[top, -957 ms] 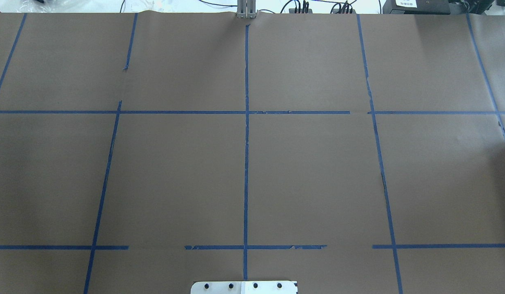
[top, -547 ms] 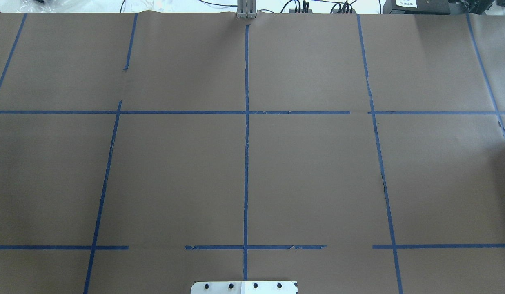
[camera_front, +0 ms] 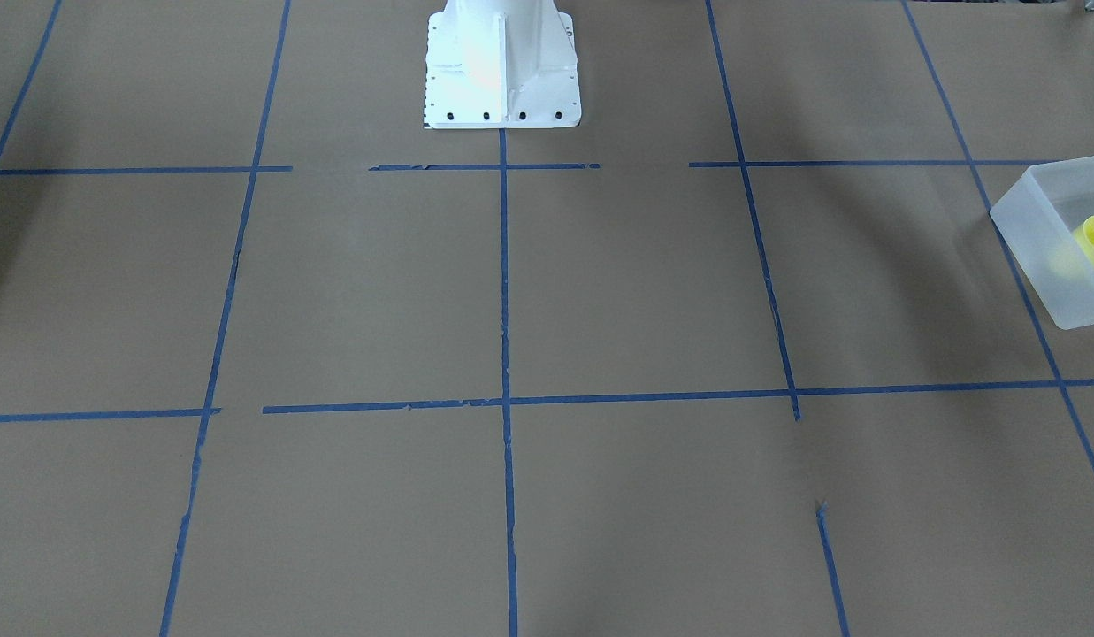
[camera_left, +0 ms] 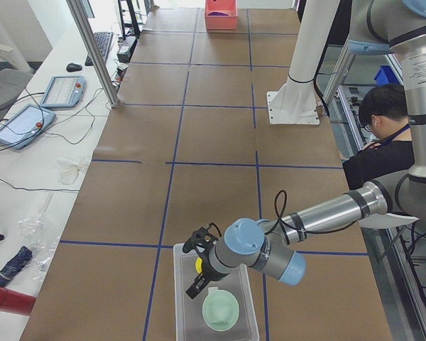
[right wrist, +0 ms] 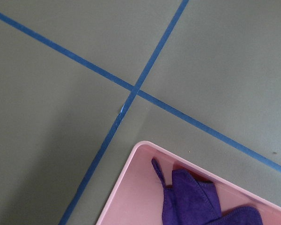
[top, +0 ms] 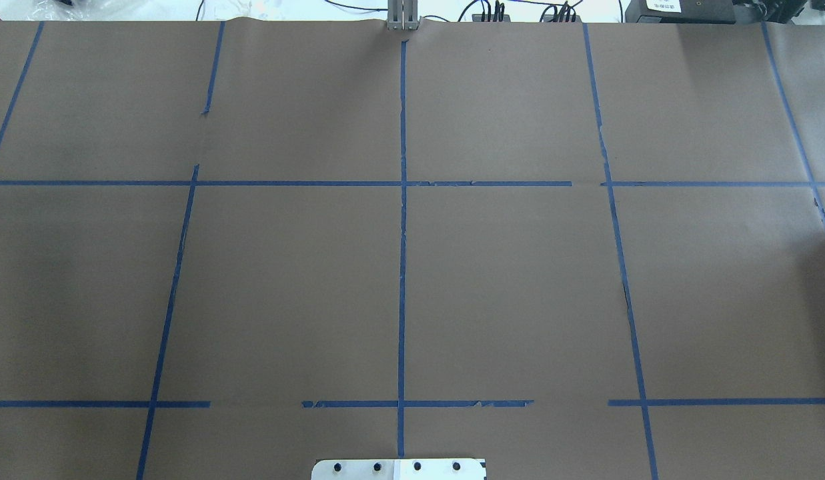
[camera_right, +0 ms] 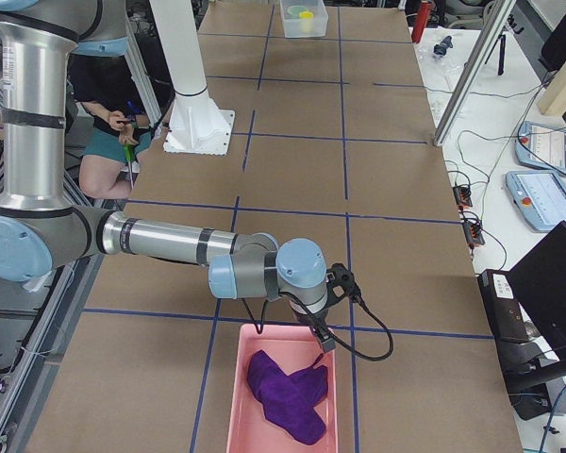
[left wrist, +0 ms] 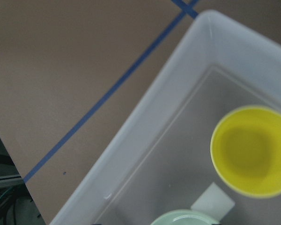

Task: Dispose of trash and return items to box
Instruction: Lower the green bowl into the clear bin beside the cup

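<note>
On blue-taped brown paper (top: 285, 287) — box (camera_front: 1033, 257), pink tray (camera_right: 274, 342).

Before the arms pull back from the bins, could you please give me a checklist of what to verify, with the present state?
1. Yellow cup upright inside the box: ok.
2. Green bowl inside the box: ok.
3. Purple cloth lying in the pink bin: ok.
4. Left gripper above the box, open and empty: ok.
5. Right gripper above the pink bin and empty: ok; open: cannot tell.
</note>
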Controlling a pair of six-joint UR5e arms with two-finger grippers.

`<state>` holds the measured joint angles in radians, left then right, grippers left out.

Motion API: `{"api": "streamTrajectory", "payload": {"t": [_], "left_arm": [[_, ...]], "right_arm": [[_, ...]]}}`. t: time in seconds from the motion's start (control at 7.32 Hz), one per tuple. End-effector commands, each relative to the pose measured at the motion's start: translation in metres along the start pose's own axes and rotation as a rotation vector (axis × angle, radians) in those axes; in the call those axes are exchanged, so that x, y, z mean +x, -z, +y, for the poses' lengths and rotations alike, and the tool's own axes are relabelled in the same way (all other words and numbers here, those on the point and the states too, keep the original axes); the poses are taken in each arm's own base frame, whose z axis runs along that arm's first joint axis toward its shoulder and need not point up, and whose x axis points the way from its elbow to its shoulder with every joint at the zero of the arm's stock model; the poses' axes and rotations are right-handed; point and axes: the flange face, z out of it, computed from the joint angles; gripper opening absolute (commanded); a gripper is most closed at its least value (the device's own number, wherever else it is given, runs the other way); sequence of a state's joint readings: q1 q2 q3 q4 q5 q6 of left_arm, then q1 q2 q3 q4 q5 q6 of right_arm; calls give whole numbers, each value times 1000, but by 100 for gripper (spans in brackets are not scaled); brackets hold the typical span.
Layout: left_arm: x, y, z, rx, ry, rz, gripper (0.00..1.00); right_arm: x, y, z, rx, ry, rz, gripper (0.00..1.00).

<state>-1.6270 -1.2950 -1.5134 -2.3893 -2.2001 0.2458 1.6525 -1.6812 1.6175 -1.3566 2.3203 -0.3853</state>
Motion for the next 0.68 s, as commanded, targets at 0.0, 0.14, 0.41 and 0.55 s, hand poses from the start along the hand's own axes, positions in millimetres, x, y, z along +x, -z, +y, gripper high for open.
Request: {"api": "streamTrajectory", "payload": {"t": [0.0,0.14,0.41,0.55], "left_arm": [[28,43,-62,15,274,76,100],[43,61,-80,-6,291,128,100],[61,31,-76,-210,393,213,100],[62,38,-80,-271,449,214,100]], "right_arm": [[-12,4,-10,8,-163,-3,97],[-14,6,-11,13,-209,-6,98],[-26,8,-20,13,-189,-27,100],[-30,-6,-18,-23,-183,-26,100]]}}
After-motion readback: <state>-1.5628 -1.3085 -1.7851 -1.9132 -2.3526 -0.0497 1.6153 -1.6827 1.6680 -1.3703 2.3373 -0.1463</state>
